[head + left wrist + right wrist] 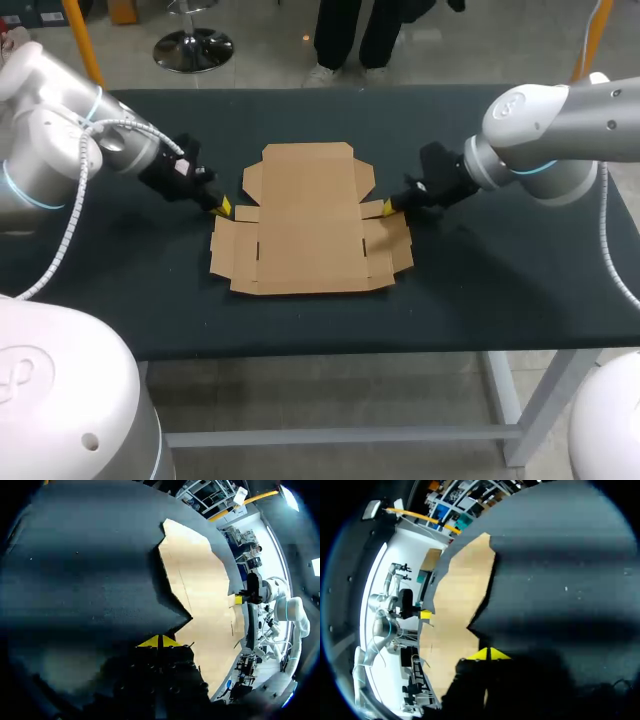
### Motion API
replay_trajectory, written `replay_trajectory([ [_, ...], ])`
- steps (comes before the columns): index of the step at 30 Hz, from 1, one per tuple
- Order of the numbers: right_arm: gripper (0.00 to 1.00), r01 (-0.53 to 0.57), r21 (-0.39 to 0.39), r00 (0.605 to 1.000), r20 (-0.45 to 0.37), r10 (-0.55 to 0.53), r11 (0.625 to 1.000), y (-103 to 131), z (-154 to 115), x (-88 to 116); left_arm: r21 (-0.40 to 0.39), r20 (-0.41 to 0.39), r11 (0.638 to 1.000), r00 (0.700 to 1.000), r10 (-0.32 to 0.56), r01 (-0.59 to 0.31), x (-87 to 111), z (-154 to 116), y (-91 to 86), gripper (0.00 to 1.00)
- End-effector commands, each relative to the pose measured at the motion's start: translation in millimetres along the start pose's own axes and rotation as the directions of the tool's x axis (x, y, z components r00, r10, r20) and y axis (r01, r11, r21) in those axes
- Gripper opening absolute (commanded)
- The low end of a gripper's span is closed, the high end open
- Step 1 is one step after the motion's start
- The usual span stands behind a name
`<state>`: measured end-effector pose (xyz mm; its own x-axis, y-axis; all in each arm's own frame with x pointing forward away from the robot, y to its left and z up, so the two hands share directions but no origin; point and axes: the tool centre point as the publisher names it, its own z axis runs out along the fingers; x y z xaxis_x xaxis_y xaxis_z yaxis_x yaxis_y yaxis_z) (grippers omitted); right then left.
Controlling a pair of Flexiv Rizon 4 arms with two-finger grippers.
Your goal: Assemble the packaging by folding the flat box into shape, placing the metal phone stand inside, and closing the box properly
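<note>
Left pincer (222, 205) and right pincer (390, 207), both pressed together, angle low flanking the flat box (305, 220). It lies unfolded on the counter (500, 290).

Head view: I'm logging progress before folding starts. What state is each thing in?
Box: unfolded, lying flat, flaps spread.
Left hand: shut, empty, at the box's left edge.
Right hand: shut, empty, at the box's right edge.
</note>
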<state>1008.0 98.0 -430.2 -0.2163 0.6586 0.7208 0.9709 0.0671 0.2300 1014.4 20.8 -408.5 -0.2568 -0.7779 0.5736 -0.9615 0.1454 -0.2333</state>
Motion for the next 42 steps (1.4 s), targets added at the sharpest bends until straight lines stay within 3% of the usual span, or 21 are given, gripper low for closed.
replay_trajectory([
  [1, 0.00, 0.000, 0.007, 1.000, -0.009, 0.000, 1.000, 2, 6, -2, -0.007, -0.001, 1.000, 1.000, 0.001, -0.001, 0.1, 2, -1.4, 0.00],
  [23, 0.00, 0.039, 0.014, 0.999, 0.005, -0.039, 0.999, 0, 12, 19, -0.006, -0.003, 0.999, 1.000, 0.031, -0.031, 19.2, -2, 2.3, 0.00],
  [42, 0.00, 0.037, 0.013, 0.992, 0.119, -0.038, 0.999, 5, 12, 26, -0.024, 0.024, 0.999, 0.999, 0.044, -0.043, 27.9, 1, 1.4, 0.00],
])
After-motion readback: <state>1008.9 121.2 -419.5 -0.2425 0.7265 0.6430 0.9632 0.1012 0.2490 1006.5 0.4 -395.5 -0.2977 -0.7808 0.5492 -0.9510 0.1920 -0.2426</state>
